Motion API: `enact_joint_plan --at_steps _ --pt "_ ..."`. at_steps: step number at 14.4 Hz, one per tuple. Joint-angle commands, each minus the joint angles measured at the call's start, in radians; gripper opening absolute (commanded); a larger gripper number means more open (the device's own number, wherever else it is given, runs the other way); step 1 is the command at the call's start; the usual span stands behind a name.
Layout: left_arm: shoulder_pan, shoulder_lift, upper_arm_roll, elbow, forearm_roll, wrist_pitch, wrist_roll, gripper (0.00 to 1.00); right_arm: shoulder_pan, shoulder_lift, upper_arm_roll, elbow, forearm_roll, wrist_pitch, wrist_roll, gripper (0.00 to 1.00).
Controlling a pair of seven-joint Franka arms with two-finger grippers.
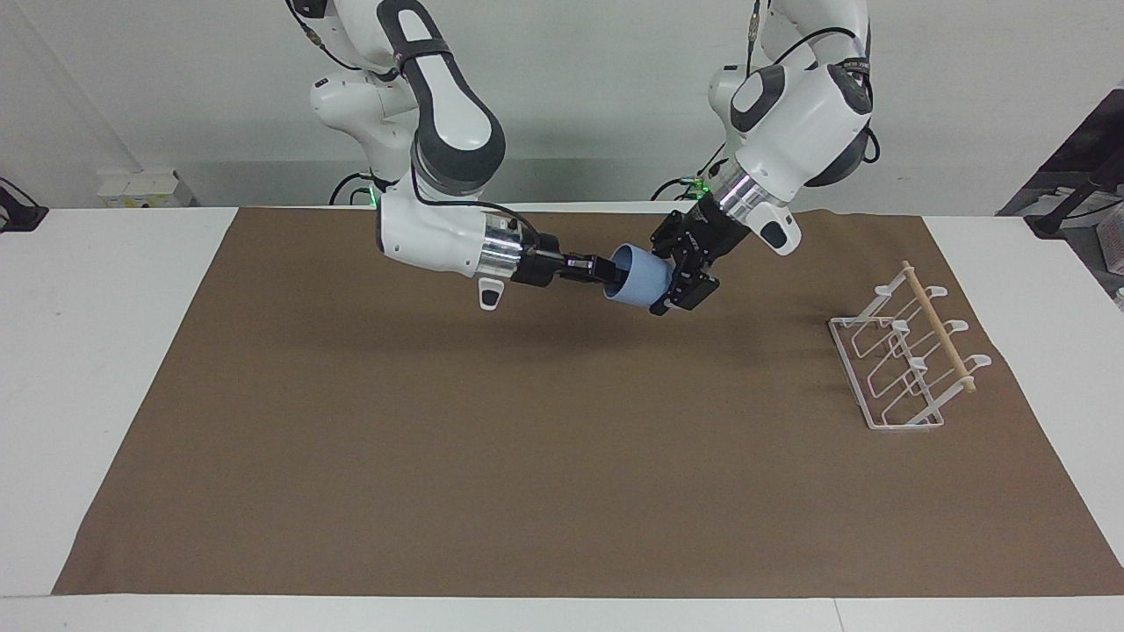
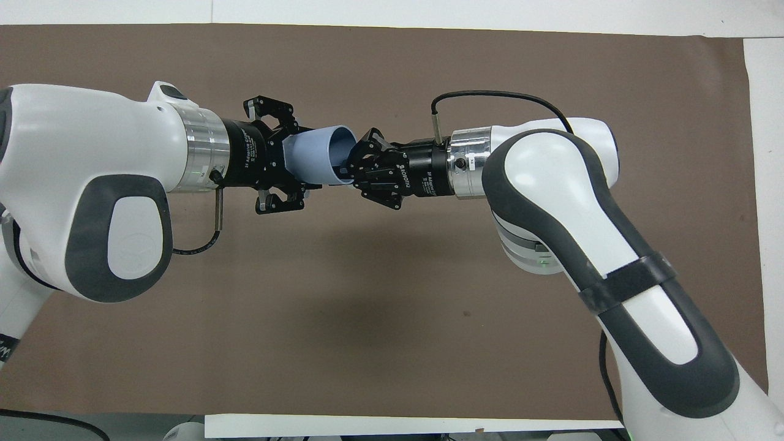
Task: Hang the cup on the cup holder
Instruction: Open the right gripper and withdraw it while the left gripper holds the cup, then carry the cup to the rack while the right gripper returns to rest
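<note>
The light-blue cup (image 1: pixel 638 279) is held on its side in the air over the mat, toward the robots' edge. My right gripper (image 1: pixel 608 269) is shut on its rim, one finger inside the mouth; it also shows in the overhead view (image 2: pixel 348 169). My left gripper (image 1: pixel 674 277) is closed on the cup, its fingers on either side of the cup's (image 2: pixel 313 156) base end, as the overhead view (image 2: pixel 298 160) shows. The white wire cup holder (image 1: pixel 938 329) with its wooden dowel stands on the mat at the left arm's end, out of the overhead view.
A brown mat (image 1: pixel 527 456) covers most of the white table (image 1: pixel 97 351). Both arms stretch across the mat's middle at the robots' end.
</note>
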Motion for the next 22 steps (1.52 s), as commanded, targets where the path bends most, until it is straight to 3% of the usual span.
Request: enact_joint_plan --at_steps 1,2,3,4,7,10,14,18,22 --pt "-0.007 0.002 0.014 0.007 -0.008 0.001 -0.009 0.4 0.003 -0.012 0.0 -0.005 0.019 0.015 -0.001 0.01" --pt "-0.001 0.0 0.017 0.011 -0.007 -0.014 -0.012 0.4 0.003 -0.012 0.0 -0.005 0.019 0.015 -0.001 0.24" --pt "0.007 0.0 0.018 0.014 -0.002 -0.044 -0.009 0.4 0.003 -0.012 0.0 -0.005 0.019 0.016 0.0 0.91" --pt "0.016 -0.001 0.018 0.018 0.016 -0.069 -0.009 0.4 0.0 -0.012 0.002 -0.003 0.018 0.029 0.0 0.99" --pt "0.045 -0.001 0.021 0.02 0.085 -0.109 -0.016 0.4 -0.034 -0.051 -0.009 0.001 -0.008 0.021 0.005 0.99" --pt "0.081 -0.001 0.024 0.018 0.254 -0.149 -0.022 0.4 -0.092 -0.104 -0.011 0.001 -0.257 0.022 -0.007 0.99" --pt "0.15 -0.004 0.023 0.017 0.627 -0.235 -0.022 0.4 -0.17 -0.14 -0.009 0.0 -0.757 0.007 -0.009 0.99" --pt "0.177 -0.008 0.024 0.011 1.02 -0.261 -0.023 0.4 -0.304 -0.144 -0.011 0.015 -1.046 -0.115 -0.02 0.99" --pt "0.202 0.025 0.023 -0.008 1.385 -0.264 -0.032 0.4 -0.356 -0.138 -0.011 0.136 -1.329 -0.301 -0.032 0.99"
